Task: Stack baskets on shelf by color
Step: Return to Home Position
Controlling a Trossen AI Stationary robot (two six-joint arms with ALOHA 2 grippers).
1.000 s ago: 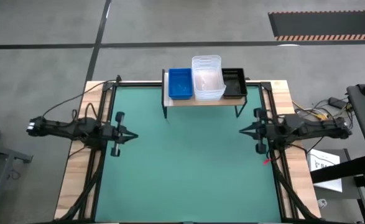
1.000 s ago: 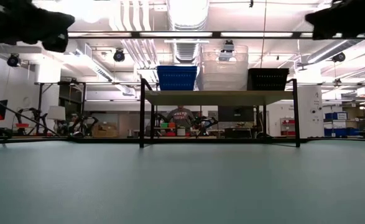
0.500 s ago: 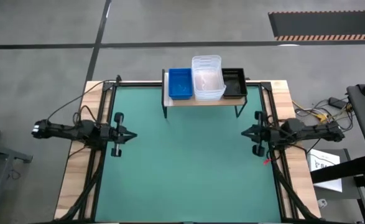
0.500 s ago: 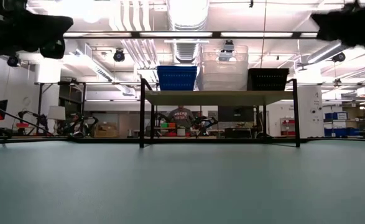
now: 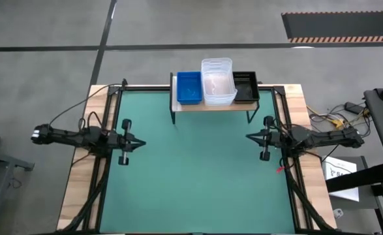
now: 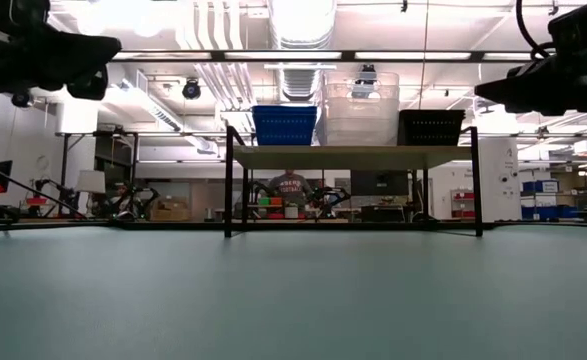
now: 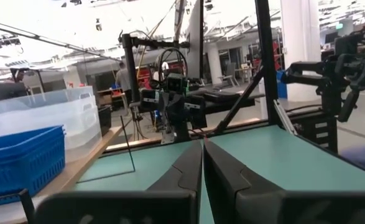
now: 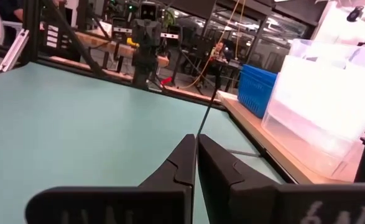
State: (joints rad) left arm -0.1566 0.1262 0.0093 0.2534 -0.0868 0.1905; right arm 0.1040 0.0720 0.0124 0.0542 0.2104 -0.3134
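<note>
Baskets all on the shelf (image 5: 211, 107), side by side: blue stack (image 5: 189, 87), clear stack (image 5: 218, 81), black stack (image 5: 245, 87). The left gripper (image 5: 139, 141) and right gripper (image 5: 250, 136) are empty, fingers pressed together, near opposite sides of the table (image 5: 198, 176). Recommendation: home both arms slowly and level, well clear of the shelf.

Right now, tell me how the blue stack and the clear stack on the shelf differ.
The blue stack is opaque; the clear stack is see-through. The clear stack rises higher than the blue stack and has the wider footprint. The blue stack sits at one end of the shelf, the clear stack in its middle. Both stand upright, side by side.
</note>
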